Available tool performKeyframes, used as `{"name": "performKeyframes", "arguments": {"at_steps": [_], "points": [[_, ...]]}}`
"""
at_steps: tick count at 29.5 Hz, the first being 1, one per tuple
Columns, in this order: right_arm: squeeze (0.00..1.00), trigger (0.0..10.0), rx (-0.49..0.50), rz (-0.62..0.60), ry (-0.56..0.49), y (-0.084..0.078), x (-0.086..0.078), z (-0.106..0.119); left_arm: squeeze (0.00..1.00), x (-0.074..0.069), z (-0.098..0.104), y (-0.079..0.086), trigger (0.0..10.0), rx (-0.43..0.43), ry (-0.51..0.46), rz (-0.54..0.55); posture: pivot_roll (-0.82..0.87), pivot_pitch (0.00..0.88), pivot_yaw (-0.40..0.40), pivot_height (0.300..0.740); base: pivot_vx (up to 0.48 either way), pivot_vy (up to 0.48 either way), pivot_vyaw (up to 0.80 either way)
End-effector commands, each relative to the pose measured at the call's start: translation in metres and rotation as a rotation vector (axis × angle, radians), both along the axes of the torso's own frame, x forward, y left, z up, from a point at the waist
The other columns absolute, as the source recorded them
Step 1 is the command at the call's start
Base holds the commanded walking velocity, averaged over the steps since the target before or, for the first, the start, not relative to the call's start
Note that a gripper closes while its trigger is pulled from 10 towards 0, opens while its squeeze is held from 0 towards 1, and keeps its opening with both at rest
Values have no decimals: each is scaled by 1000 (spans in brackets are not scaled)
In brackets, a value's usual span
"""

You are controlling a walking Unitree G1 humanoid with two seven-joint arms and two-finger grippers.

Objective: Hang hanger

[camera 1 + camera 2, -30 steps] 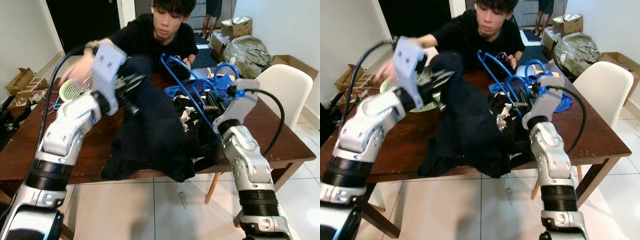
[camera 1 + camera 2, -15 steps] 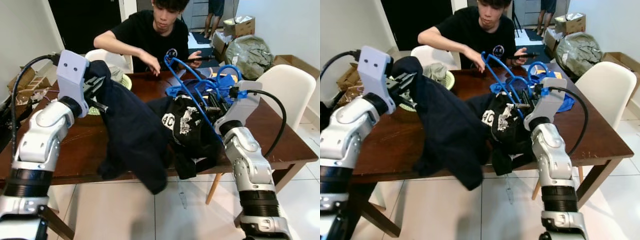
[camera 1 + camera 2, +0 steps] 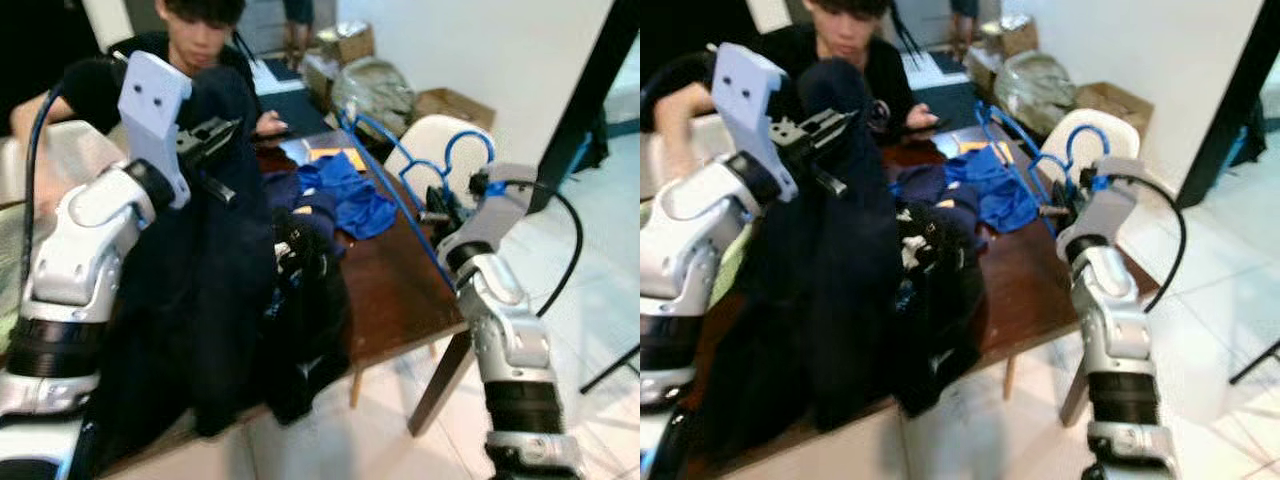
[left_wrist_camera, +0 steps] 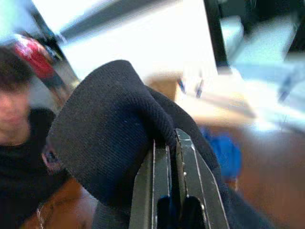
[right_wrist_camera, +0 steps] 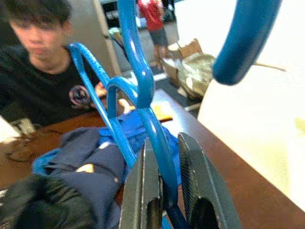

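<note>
A blue plastic hanger (image 3: 400, 190) rises over the right end of the brown table (image 3: 400, 290), its hook (image 3: 462, 150) curling above my right gripper (image 3: 438, 213). In the right wrist view that gripper (image 5: 164, 200) is shut on the hanger's stem (image 5: 143, 90). My left gripper (image 3: 215, 135) is raised at the upper left, shut on a dark navy garment (image 3: 215, 300) that hangs from it down past the table edge. The left wrist view shows the fingers (image 4: 188, 181) pinching a fold of that cloth (image 4: 109, 143).
A person in a black shirt (image 3: 190, 30) sits at the far side of the table. Blue and navy clothes (image 3: 345, 195) lie piled on the tabletop. A white chair (image 3: 435, 145) stands to the right. Boxes and a bag (image 3: 370, 85) sit by the far wall.
The whole view has swung to the right and blurred, so the camera has turned. My left gripper has moved the dark garment sideways; my right gripper still holds the hanger.
</note>
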State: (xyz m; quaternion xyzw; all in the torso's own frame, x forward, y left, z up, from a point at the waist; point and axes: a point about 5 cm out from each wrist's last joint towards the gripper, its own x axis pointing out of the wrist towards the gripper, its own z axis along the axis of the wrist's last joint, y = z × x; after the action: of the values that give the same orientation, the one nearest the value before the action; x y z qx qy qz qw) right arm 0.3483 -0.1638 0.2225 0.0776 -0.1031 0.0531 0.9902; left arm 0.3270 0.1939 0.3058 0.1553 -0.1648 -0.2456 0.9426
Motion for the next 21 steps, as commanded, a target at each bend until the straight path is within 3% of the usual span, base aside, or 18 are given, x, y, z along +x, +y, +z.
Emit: {"name": "performKeyframes", "arguments": {"at_steps": [1, 5, 6, 7, 8, 11, 12, 14, 16, 17, 18, 20, 21], "points": [[0, 10000, 0, -25, 1, -7, -2, -2, 0, -6, 7, -3, 10000, 22, -18, -43, 15, 29, 54, 740, 0, 0, 0], [0, 10000, 0, -26, 2, -7, -2, -2, 0, -11, 7, 6, 10000, 71, 0, -41, 22, 35, 54, 740, 0, 0, 0], [0, 10000, 0, -25, 4, -7, -2, -3, 0, -18, 4, 12, 10000, 139, 34, -69, 28, 38, 53, 740, 0, 0, 0], [0, 10000, 0, -25, 4, -7, -2, -3, 0, -18, 4, 12, 10000, 139, 34, -69, 28, 38, 53, 740, 0, 0, 0], [0, 10000, -1, -24, 7, -6, -2, -4, 0, -27, -1, 15, 10000, 221, 77, -122, 28, 38, 53, 740, 0, 0, 0], [0, 10000, -2, -22, 10, -6, -2, -4, 0, -33, -5, 16, 10000, 275, 110, -161, 33, 39, 51, 740, 0, 0, 0], [0, 10000, -3, -20, 12, -5, -2, -5, 0, -38, -11, 16, 10000, 342, 145, -197, 33, 39, 51, 740, 0, 0, 0], [0, 10000, -3, -20, 12, -5, -2, -5, 0, -38, -11, 16, 10000, 342, 145, -197, 33, 39, 51, 740, 0, 0, 0], [0, 10000, -12, -17, 25, -5, -2, -7, 0, -34, -28, 32, 10000, 563, 208, -97, 33, 41, 49, 740, 0, 0, 0], [0, 10000, -12, -17, 25, -5, -2, -7, 0, -34, -28, 32, 10000, 563, 208, -97, 33, 41, 49, 740, 0, 0, 0], [0, 10000, -17, -16, 31, -6, -2, -8, 0, -30, -35, 39, 10000, 655, 223, -48, 32, 44, 48, 740, 0, 0, 0], [0, 10000, -21, -17, 35, -6, -2, -9, 0, -29, -38, 42, 10000, 704, 227, -23, 31, 45, 47, 740, 0, 0, 0], [0, 10000, -24, -18, 38, -7, -2, -10, 0, -27, -40, 35, 10000, 699, 206, -44, 30, 45, 47, 740, 0, 0, 0]]}}
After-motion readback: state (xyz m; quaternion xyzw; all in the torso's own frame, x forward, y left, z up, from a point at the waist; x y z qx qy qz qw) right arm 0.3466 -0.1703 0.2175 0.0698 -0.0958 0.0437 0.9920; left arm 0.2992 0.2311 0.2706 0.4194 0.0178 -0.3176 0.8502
